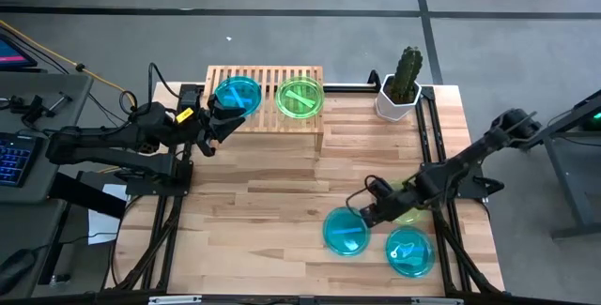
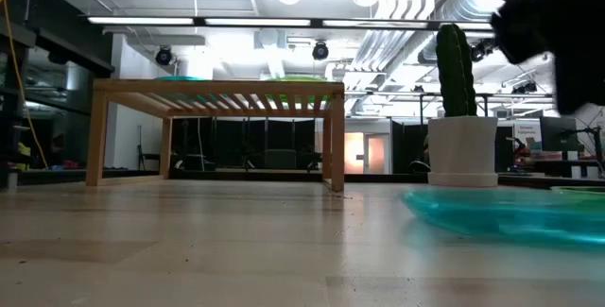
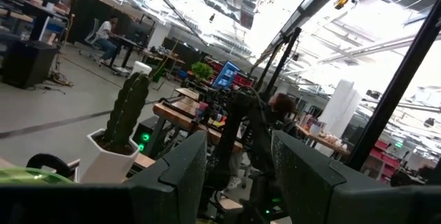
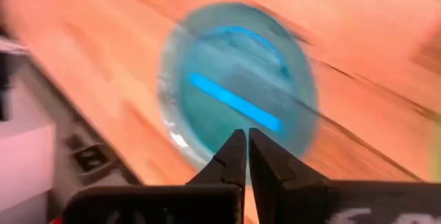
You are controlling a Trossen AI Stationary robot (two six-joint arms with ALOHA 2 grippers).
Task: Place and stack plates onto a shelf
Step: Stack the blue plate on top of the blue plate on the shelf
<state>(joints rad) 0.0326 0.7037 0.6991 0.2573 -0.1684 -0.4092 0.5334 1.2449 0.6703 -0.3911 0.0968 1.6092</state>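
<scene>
Your left hand (image 1: pixel 214 117) sits at the left end of the shelf (image 1: pixel 310 132), beside the cyan stack (image 1: pixel 237 95) that rests on the slats; in its wrist view the two dark fingers (image 3: pixel 180 176) stand apart with nothing between them. A yellow-green stack (image 1: pixel 300 97) lies just beside the cyan one, toward the shelf's right end. The shelf itself stands along the far edge of the counter (image 1: pixel 272 202), with the potted cactus (image 1: pixel 402 84) near the far right corner.

Your right hand (image 1: pixel 368 213) is low over the near right part of the counter, with its fingers (image 4: pixel 234 158) pressed together and holding nothing. Below it lies a cyan plate (image 1: pixel 346 232); a second cyan plate (image 1: pixel 410 251) sits just beside that, nearer the corner, and a yellow-green plate (image 1: pixel 413 217) shows partly under the arm.

Watch these risks:
- With the fingers together, a descent would push the cyan plate rather than grip it; it looks light and smooth, so it could skate across the wood toward the near edge.
- The three loose plates lie close together, so a grab at one rim may nudge or lift its neighbour.
- The left hand is close to the cyan stack. A careless retreat could catch its rim and drag plates off the shelf.
- Carrying a plate across, the right arm passes near the cactus.
</scene>
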